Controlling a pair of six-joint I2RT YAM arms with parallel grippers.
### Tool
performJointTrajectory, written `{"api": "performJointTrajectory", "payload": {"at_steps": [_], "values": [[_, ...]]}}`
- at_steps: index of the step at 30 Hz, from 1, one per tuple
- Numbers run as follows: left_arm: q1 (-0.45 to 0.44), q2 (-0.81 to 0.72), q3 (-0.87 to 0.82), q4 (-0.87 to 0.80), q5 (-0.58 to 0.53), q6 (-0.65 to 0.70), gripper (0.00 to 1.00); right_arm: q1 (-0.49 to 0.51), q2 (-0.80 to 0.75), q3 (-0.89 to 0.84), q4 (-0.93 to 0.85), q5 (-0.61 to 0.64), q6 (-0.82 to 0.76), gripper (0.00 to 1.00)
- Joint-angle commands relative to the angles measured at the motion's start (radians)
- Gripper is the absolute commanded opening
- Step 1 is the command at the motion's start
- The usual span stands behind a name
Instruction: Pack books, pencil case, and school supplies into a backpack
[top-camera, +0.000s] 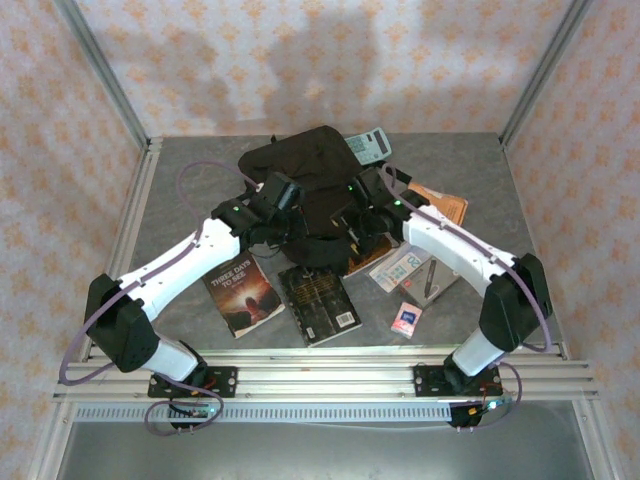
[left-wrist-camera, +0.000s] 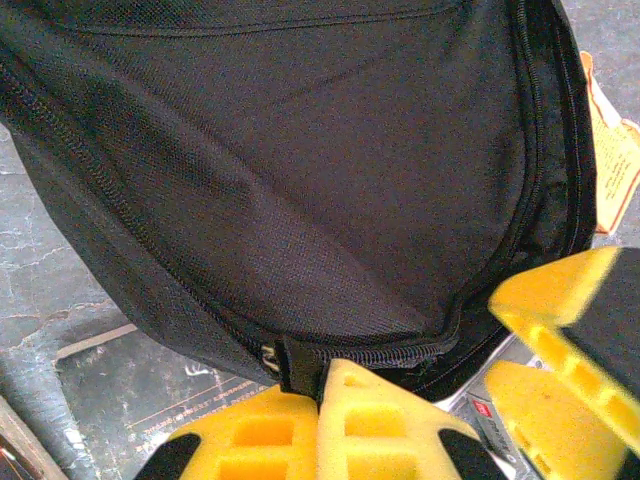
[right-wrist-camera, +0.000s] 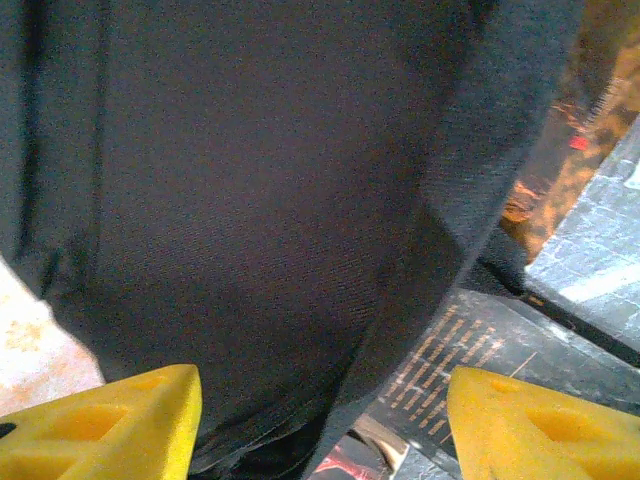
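At mid-tabletop (top-camera: 480, 175) the zip tab (left-wrist-camera: 292, 362) of the backpack (top-camera: 300, 165) is clenched by the left tool (left-wrist-camera: 315, 385); the right tool (right-wrist-camera: 322, 400) is spread open. The tab should be drawn steadily, the backpack braced.

We look down on a grey table strewn with school things

On our grey table (top-camera: 490, 170) a black backpack (top-camera: 310, 165) lies at the back middle. A teal calculator (top-camera: 368, 147) sits just beside its far right corner and an orange booklet (top-camera: 445, 205) further right. Up front we see a dark book (top-camera: 243, 293) with a reddish glow beside a black-grey book (top-camera: 319, 303), and a pink-and-blue packet (top-camera: 407, 319) to their right.
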Motion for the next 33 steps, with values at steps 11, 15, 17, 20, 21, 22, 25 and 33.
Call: {"api": "performJointTrajectory", "payload": {"at_steps": [11, 15, 17, 20, 21, 22, 25, 33], "values": [[-0.005, -0.031, 0.048, -0.045, -0.078, 0.036, 0.00, 0.001, 0.045, -0.044, -0.043, 0.124, -0.036, 0.15], [0.031, -0.036, 0.051, -0.084, -0.134, 0.079, 0.00, -0.002, 0.040, -0.039, -0.072, 0.163, -0.084, 0.00], [0.072, -0.038, 0.041, -0.087, -0.137, 0.100, 0.00, -0.005, 0.035, -0.038, -0.081, 0.173, -0.115, 0.00], [0.143, -0.030, 0.032, -0.090, -0.114, 0.117, 0.00, -0.011, 0.029, -0.038, -0.092, 0.183, -0.152, 0.00], [0.158, -0.026, 0.033, -0.092, -0.112, 0.123, 0.00, -0.012, 0.027, -0.036, -0.093, 0.184, -0.163, 0.00], [0.176, -0.021, 0.036, -0.093, -0.111, 0.131, 0.00, -0.013, 0.025, -0.035, -0.096, 0.187, -0.174, 0.00], [0.209, -0.002, 0.052, -0.092, -0.124, 0.164, 0.00, -0.016, 0.019, -0.033, -0.098, 0.189, -0.209, 0.00], [0.310, 0.068, 0.070, -0.079, -0.123, 0.193, 0.00, -0.061, -0.016, -0.041, -0.109, 0.205, -0.297, 0.00]]}}
